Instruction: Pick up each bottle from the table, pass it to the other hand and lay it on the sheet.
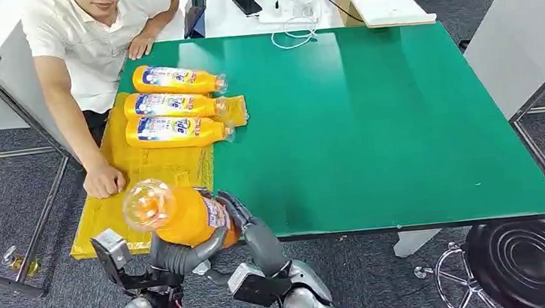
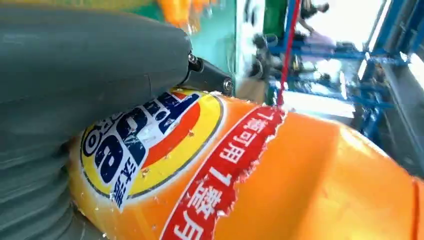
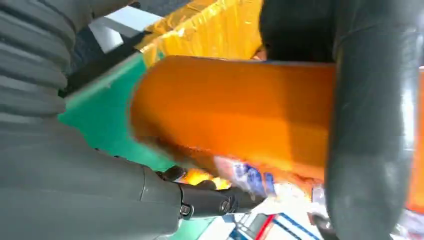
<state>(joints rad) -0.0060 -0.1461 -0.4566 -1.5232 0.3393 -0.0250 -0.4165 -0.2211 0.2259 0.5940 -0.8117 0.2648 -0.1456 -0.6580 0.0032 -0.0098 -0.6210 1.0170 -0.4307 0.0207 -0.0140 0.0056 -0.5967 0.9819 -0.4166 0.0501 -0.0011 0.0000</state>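
Head view: the left hand wraps one orange bottle (image 1: 185,215) above the table's near edge (image 1: 412,225) from beneath, right hand (image 1: 250,228) open at the label end. Three bottles (image 1: 174,107) lie on the yellow sheet (image 1: 143,174); a person's hand (image 1: 104,180) rests there. Left wrist view adds the label: blue letters, red band.
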